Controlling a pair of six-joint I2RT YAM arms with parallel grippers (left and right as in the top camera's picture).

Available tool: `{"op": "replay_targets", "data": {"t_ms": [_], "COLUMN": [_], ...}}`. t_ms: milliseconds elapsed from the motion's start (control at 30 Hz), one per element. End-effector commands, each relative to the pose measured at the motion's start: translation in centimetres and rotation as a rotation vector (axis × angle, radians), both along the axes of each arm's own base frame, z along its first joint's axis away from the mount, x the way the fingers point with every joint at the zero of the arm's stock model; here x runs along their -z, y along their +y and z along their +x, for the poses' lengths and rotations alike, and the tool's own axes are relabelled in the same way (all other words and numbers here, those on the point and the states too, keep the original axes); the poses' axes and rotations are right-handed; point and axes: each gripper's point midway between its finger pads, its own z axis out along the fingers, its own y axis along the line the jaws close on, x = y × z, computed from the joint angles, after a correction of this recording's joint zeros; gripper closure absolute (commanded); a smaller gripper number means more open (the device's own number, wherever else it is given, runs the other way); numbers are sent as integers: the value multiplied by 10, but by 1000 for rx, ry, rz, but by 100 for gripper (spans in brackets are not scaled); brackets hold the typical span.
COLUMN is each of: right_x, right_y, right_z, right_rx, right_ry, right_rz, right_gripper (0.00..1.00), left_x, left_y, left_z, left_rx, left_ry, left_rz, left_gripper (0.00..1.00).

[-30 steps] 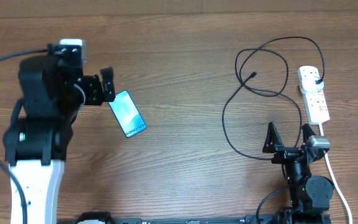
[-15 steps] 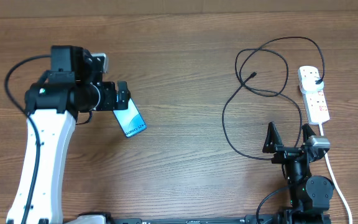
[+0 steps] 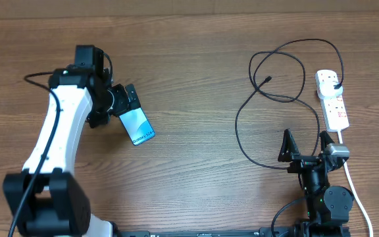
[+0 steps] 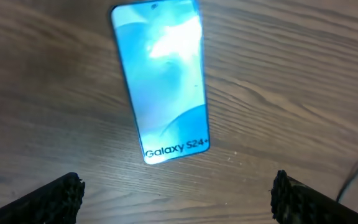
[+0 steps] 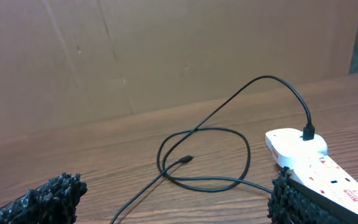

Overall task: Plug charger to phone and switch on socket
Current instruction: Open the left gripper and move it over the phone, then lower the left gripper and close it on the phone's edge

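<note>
In the overhead view the left arm has swung in over the past second, and the left gripper [image 3: 129, 100] now sits at the top end of the phone [image 3: 139, 125], where before it stood off to that end's outer side. The phone itself has not shifted; it lies flat and slanted on the surface [image 3: 189, 164], screen up. The right gripper [image 3: 304, 146] has not stirred, and the charger [image 3: 237, 125] keeps the same loops far to the right of the phone. Its connector tip [image 3: 269, 79] lies loose, while its plug [image 3: 335, 84] is already seated in the socket [image 3: 333, 102], farther still from the phone. From the left wrist, the phone [image 4: 163, 81] fills the upper frame, its "Galaxy S24+" end nearest the left gripper [image 4: 176, 199], whose jaws are spread wider than the phone and hold nothing. This looks like an approach to seize or steady the phone. From the right wrist, the right gripper [image 5: 173, 199] also has its jaws wide apart and empty, facing the charger [image 5: 266, 77] and the socket [image 5: 316, 165]. No phone shows here, so the plugging and switching are still to come.
</note>
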Motion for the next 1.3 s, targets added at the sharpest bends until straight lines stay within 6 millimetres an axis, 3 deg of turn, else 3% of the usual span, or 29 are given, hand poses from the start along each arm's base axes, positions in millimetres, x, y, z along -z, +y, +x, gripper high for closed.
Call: {"op": "replay_targets", "data": {"t_ms": [0,467,800,1267], "right_x": [2,2,2,2], "right_y": [2,2,2,2], "right_z": [0,0,0,0], "right_rx": [-7,-7,-7,-7], "right_ry": [-2,-2,-2,-2], "right_rz": [-4,-4,-4,-4], "right_gripper": [0,0,0,0], "left_x": [5,67,70,73], "left_y": [4,3,-3,-11], "left_z": [12,19,23,21], "left_rx": [-80,-189,-288,-290], "left_ry": [42,257,257,256], "left_rz": [13,8,22,67], "left_gripper": [0,0,0,0]}}
